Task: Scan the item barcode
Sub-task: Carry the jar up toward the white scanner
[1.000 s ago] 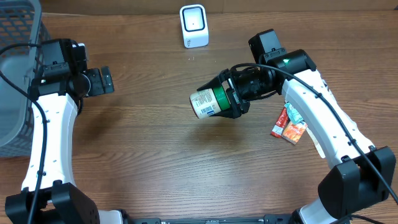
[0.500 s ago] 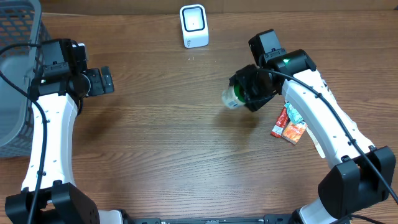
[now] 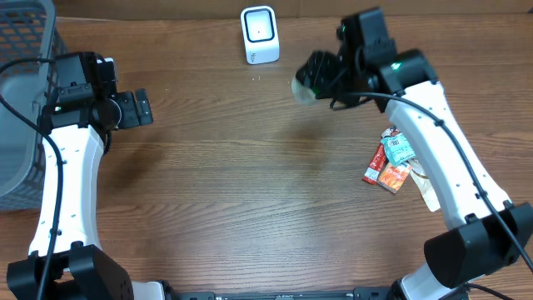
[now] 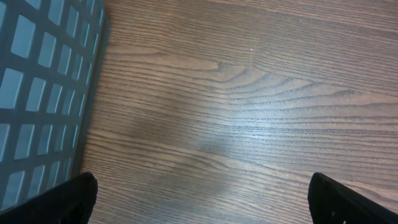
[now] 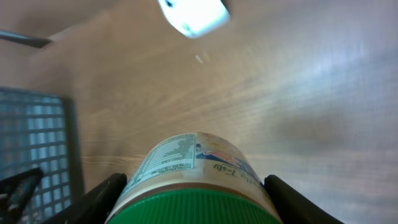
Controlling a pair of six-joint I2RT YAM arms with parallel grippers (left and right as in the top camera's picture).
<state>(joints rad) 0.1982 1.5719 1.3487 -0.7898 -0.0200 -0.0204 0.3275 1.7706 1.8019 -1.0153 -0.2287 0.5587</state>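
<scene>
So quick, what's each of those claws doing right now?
Left gripper: open, holding nothing.
Right gripper: closed on the green-lidded jar, lifted off the table.

Scanner (image 3: 259, 34) sits at the back of the table (image 3: 250, 208). Jar (image 3: 308, 82) just right of it, packets (image 3: 390, 164) farther right and forward, basket (image 3: 25, 37) far left.

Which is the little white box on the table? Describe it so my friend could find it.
Look along the far edge of the wooden table, near its middle. A small white box stands there upright, with a grey panel on its face. The grey basket sits far left, the green-lidded jar is in the right hand.
</scene>
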